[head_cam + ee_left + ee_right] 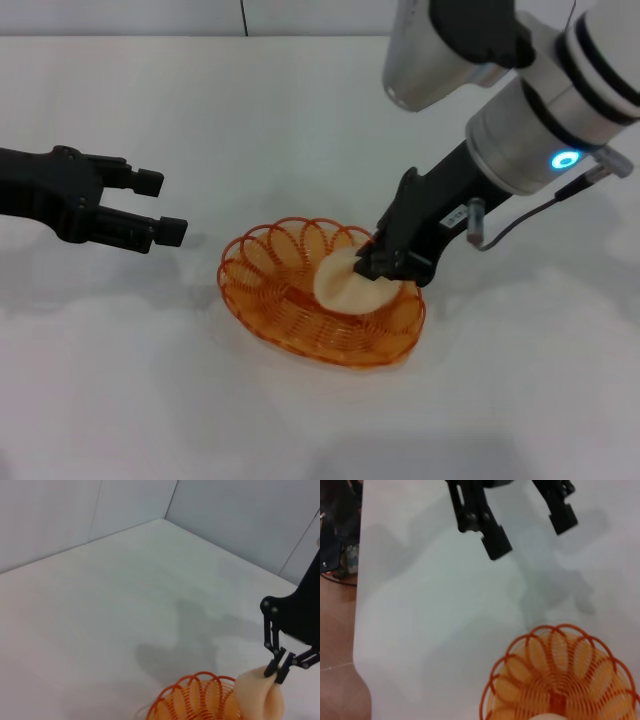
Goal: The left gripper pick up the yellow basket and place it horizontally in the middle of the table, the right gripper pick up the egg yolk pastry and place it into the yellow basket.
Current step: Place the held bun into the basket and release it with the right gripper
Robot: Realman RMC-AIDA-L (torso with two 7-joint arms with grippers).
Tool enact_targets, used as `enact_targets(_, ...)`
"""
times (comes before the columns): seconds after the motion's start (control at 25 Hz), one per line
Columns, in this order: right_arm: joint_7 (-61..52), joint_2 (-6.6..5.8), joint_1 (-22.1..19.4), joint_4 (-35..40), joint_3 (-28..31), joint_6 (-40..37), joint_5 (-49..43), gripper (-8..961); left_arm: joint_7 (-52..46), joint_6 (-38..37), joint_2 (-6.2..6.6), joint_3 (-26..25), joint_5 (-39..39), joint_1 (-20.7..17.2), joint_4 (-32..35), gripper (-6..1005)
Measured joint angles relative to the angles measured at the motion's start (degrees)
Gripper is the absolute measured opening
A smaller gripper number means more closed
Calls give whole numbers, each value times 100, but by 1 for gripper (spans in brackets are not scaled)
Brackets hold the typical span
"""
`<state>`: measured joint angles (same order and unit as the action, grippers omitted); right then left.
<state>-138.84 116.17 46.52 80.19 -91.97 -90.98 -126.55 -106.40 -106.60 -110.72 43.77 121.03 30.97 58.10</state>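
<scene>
Orange-amber wire loops ring the yellow basket (322, 297), which lies flat on the white table (200, 120) near the middle of the scene, its long axis running from the left-far side to the right-near side. Over it, toward its right end, hangs the egg yolk pastry (350, 282), pale peach and tilted up on edge instead of lying flat on the woven base. The right gripper (372, 260) reaches down from the far right, its black fingers closed on the pastry's upper edge; in the left wrist view the two fingertips (278, 669) pinch the top of the bun (259, 698) just above the basket (197, 700). Whether the pastry's lower edge already touches the basket floor is hard to judge from the head view.

The left gripper (168, 207) hovers at the left of the table, well apart from the basket, its jaws spread wide with nothing between them. The right wrist view shows the same two black fingers (492, 537) parted above bare table, with the basket's scalloped rim (560, 672) nearer the camera and a sliver of the pastry at the frame's edge.
</scene>
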Motion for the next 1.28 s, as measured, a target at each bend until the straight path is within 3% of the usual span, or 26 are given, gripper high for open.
enact_targets(0.76,94,-19,21,-8,-184,313,227,152,-24,23,-9,0,-10,-14,0,890)
enact_targets(1.04,197,-33,-65,55,-42,346,230,395,-16,64,-9,-27,-27,-1,2,890)
enact_targets(1.28,515,-57,-492,309,553,374,228,638,23,70,-4,-282,-87,3,9,890)
